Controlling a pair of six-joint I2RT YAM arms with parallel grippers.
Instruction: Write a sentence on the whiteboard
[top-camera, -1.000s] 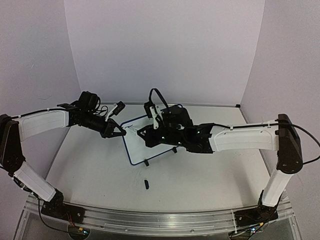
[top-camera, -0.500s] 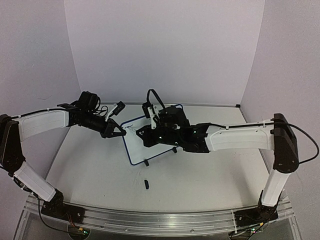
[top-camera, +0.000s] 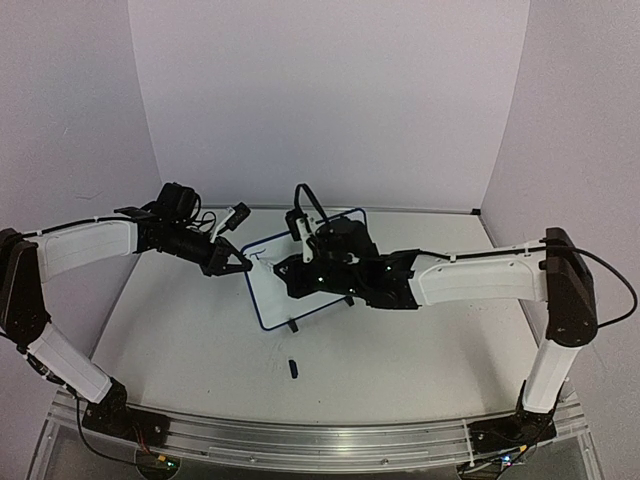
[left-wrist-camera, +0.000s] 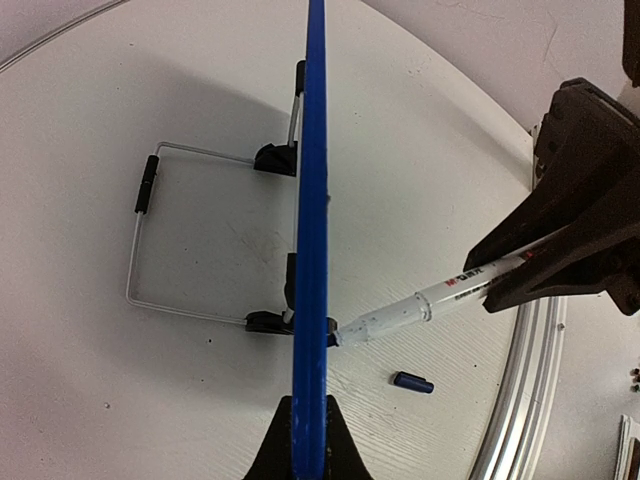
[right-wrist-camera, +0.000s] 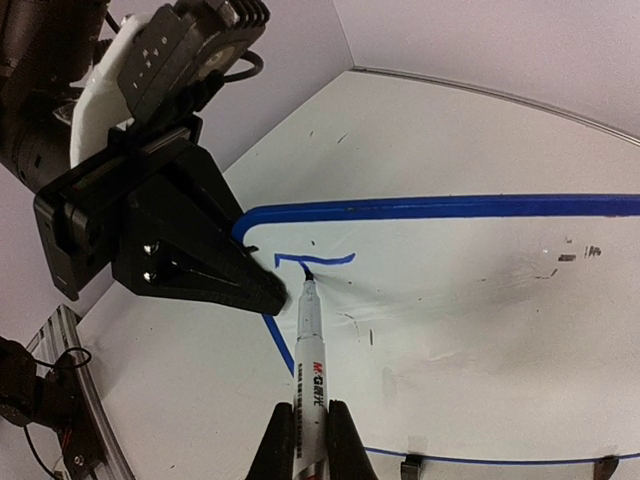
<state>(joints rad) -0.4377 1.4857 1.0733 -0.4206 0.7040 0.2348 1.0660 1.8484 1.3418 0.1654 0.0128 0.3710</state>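
The whiteboard (top-camera: 272, 298) stands tilted on its wire stand (left-wrist-camera: 136, 243) near the middle of the table (top-camera: 190, 345), between the two arms. The left gripper (right-wrist-camera: 268, 294) is clamped on the board's blue rim at its upper left corner. The right gripper (right-wrist-camera: 304, 432) is closed around a slim white marker (right-wrist-camera: 309, 352), whose dark tip touches the board's face just inside that corner, close beside the left fingers. Of the sentence (right-wrist-camera: 320, 260), only a short horizontal stroke with a small hook at its left end shows, right at the marker's tip. The marker's dark cap (top-camera: 293, 368) lies on the table in front of the board, apart from it.
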